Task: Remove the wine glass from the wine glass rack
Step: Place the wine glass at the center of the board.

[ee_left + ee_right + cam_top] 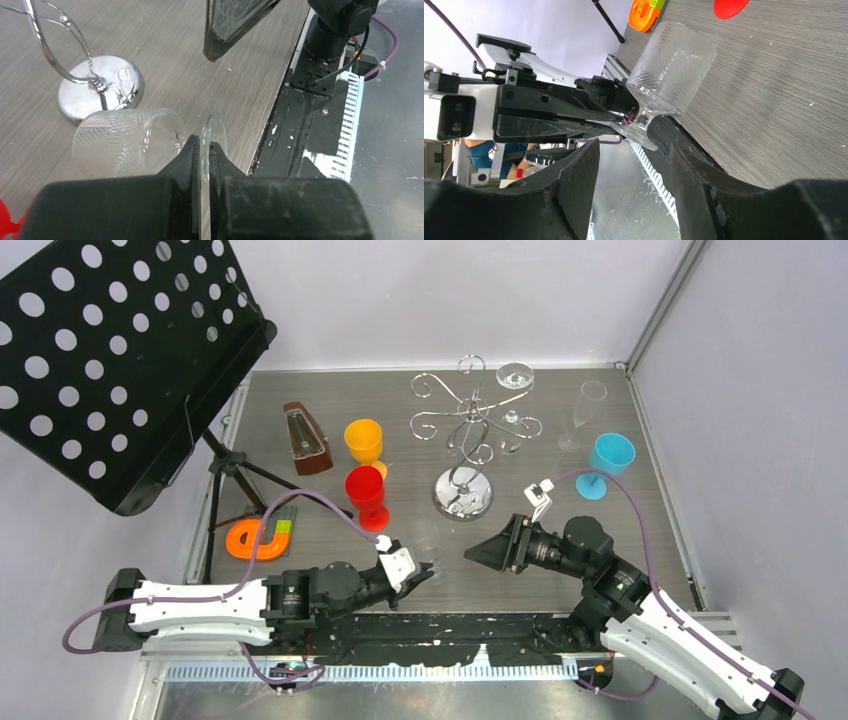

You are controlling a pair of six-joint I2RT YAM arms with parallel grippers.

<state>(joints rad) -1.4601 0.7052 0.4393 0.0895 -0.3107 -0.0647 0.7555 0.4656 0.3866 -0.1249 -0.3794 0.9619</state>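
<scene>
Currently I am pinching the wine glass (125,142) by its foot in the left tool (202,145). It is lying level, off the wine glass rack (465,430), bowl pointing rackward. The right tool (634,150) is waiting opposite, part-open and empty.

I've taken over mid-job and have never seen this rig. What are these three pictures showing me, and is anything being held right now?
These are two robot arms bolted at the near edge of the table. The wide picture looks down from above and behind them; the other two come from a camera on each wrist. The left gripper is shut on a clear wine glass near its foot, bowl sideways, away from the chrome rack. The right gripper is open, empty, facing that glass. Also there: red goblet, orange goblet, blue goblet, flute, metronome, music stand.
</scene>
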